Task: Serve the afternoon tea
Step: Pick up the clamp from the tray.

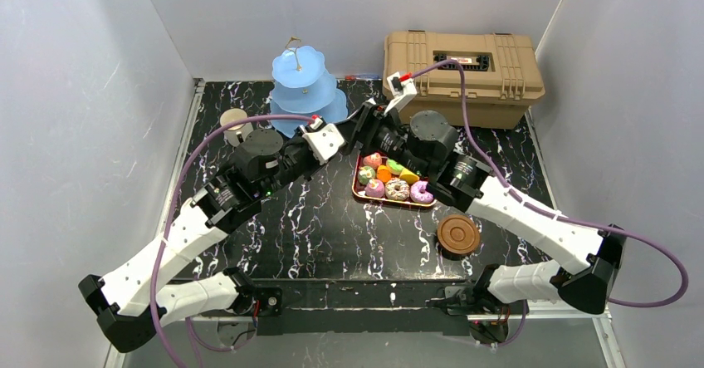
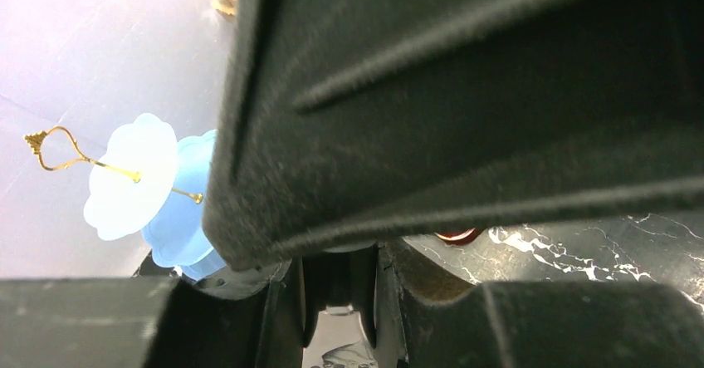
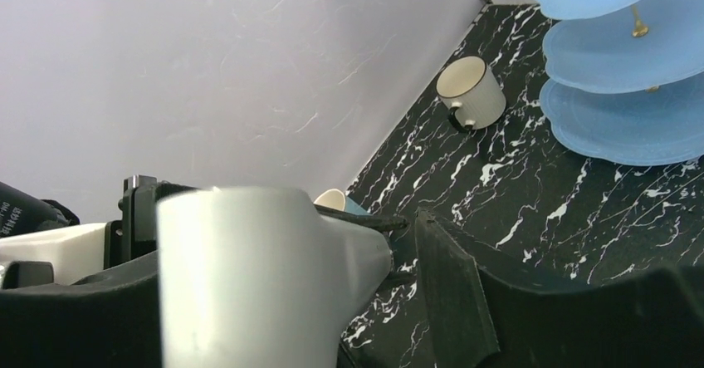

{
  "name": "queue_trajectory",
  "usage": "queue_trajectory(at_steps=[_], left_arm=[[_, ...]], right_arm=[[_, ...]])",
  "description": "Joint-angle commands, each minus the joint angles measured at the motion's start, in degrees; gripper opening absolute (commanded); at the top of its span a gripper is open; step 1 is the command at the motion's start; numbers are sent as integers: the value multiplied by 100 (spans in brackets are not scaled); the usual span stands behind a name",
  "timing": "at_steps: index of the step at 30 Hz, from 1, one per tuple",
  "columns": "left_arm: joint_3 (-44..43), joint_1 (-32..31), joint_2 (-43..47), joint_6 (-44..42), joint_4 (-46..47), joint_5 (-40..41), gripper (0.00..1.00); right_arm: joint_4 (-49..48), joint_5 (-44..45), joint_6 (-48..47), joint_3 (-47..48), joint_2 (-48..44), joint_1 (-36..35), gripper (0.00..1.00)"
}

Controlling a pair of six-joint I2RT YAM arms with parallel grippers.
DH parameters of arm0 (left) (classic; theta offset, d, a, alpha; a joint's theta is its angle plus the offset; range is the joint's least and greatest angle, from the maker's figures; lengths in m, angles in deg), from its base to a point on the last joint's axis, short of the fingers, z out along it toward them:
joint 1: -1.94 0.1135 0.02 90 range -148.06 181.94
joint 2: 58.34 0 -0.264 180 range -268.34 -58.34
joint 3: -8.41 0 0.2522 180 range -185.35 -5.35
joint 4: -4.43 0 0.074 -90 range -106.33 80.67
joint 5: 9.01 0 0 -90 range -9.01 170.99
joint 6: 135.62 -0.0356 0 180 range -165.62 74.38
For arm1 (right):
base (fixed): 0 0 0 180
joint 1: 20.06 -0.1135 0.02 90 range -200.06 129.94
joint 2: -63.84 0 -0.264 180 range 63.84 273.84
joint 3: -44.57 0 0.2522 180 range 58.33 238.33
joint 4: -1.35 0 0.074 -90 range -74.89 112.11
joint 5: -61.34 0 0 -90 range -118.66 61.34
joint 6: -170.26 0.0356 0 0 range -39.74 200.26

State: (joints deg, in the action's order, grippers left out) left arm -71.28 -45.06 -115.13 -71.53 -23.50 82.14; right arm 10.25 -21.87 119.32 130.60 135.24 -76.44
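Note:
The light blue three-tier stand (image 1: 305, 94) stands at the back left, with nothing on it. Toy donuts and cakes (image 1: 397, 187) lie on the dark red tray (image 1: 359, 192). My two grippers meet just behind that tray. My left gripper (image 1: 354, 130) is shut on thin metal tongs (image 2: 340, 343), whose silvery end mirrors the marble. My right gripper (image 1: 374, 124) is open. Its visible finger (image 3: 452, 293) stands apart from a broad silvery shape (image 3: 266, 285) that ends in two dark prongs. A silvery-beige cup (image 3: 470, 92) sits by the left wall, and a white-and-teal cup (image 3: 336, 201) peeks out nearer.
A tan plastic case (image 1: 463, 73) stands at the back right. A stack of brown round saucers (image 1: 458, 233) lies in front of the tray, beside the right arm. A large dark ribbed part (image 2: 465, 102) fills most of the left wrist view. White walls enclose the black marble table (image 1: 315, 227).

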Motion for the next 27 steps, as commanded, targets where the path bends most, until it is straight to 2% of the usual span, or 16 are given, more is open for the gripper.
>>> queue_trajectory(at_steps=[1,10,12,13,15,16,18,19,23,27], left_arm=[[-233,-17,22,93,37,82,6],[-360,-11,6,208,-60,-240,7],[-408,-15,-21,218,-67,-312,9],[-455,-16,-44,216,-103,-339,16],[-549,-14,-87,238,-204,-391,59],[-600,-19,-102,274,-257,-400,76],[-732,-12,-141,397,-481,-367,93],[-859,-11,-179,477,-612,-355,97],[-1230,169,-345,949,-1118,-560,98],[-1786,874,-768,1534,-1261,-724,98]], right_arm=[[-158,-232,110,-18,58,-13,76],[-136,-102,-35,-3,-20,-13,53],[-83,-89,-87,-10,-20,-14,47],[-65,-52,-129,-30,-33,-13,43],[-4,105,-250,-46,-90,-13,35],[79,210,-336,-42,-133,-13,33],[247,489,-585,4,-234,-13,30],[356,641,-744,51,-280,-13,29],[961,1304,-1405,309,-354,36,27],[1381,2056,-1968,355,-336,61,25]])
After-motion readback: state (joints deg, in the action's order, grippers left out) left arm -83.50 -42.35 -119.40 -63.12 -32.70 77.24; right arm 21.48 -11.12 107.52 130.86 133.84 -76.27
